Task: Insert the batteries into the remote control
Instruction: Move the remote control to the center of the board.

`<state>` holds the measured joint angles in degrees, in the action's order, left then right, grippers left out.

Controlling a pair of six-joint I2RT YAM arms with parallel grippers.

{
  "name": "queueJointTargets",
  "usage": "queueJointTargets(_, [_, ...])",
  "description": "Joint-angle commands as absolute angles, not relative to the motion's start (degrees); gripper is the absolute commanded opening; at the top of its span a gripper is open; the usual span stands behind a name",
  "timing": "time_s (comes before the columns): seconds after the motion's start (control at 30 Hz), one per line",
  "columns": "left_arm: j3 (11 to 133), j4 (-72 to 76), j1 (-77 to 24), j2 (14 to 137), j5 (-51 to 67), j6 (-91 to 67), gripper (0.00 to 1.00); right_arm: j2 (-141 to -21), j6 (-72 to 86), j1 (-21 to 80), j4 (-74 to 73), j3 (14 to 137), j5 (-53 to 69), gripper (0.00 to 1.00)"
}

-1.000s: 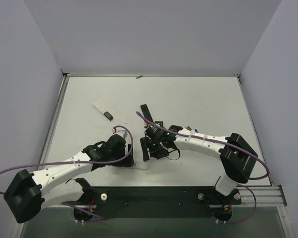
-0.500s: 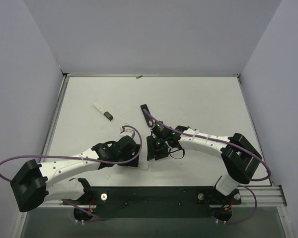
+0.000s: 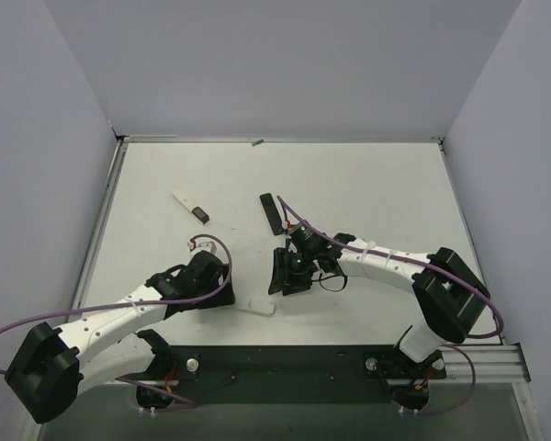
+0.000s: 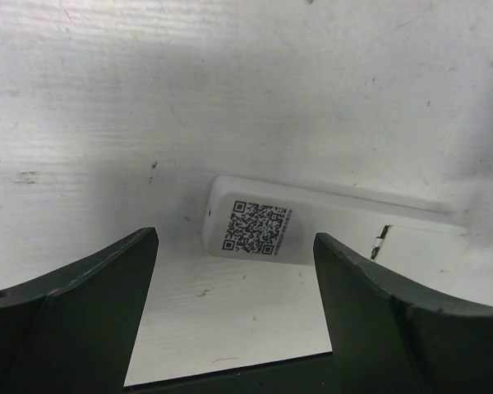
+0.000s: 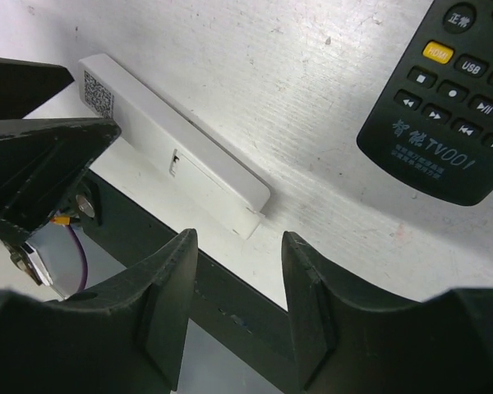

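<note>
The white remote control (image 3: 258,306) lies back-up near the table's front edge, its QR label and battery-bay cover showing in the left wrist view (image 4: 312,223) and the right wrist view (image 5: 174,156). My left gripper (image 3: 224,288) is open and empty, just left of the remote's labelled end (image 4: 234,316). My right gripper (image 3: 283,274) is open and empty, above and just beyond the remote's other end (image 5: 234,316). One small green battery (image 3: 257,142) lies by the back wall. The other batteries are hidden.
A black remote (image 3: 271,212) with coloured buttons lies behind the right gripper and shows in the right wrist view (image 5: 444,98). A thin white strip with a dark end (image 3: 191,207) lies at the back left. The table's front edge and a dark rail (image 3: 285,358) run right beside the white remote.
My left gripper has drawn back to the left, off the white remote, which now lies free on the table. My right gripper has stayed in about the same place.
</note>
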<state>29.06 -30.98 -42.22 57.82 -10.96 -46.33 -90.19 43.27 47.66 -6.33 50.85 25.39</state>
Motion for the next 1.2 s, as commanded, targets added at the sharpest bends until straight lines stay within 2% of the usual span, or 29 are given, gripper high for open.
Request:
queueJointTargets(0.0, [26.9, -23.12, -41.48, 57.83, -4.58, -47.55, 0.88, -87.89, 43.95, 47.46, -6.24, 50.01, 26.28, 0.41])
queueJointTargets(0.5, [25.49, -13.36, -44.03, 60.12, 2.9, -48.69, 0.84, -85.17, 41.31, 47.11, -14.06, 50.54, 17.5, 0.43])
queueJointTargets(1.17, [34.1, -8.97, -51.77, 67.85, 11.6, -45.09, 0.82, -81.04, 40.43, 47.28, -23.37, 49.31, 8.44, 0.43])
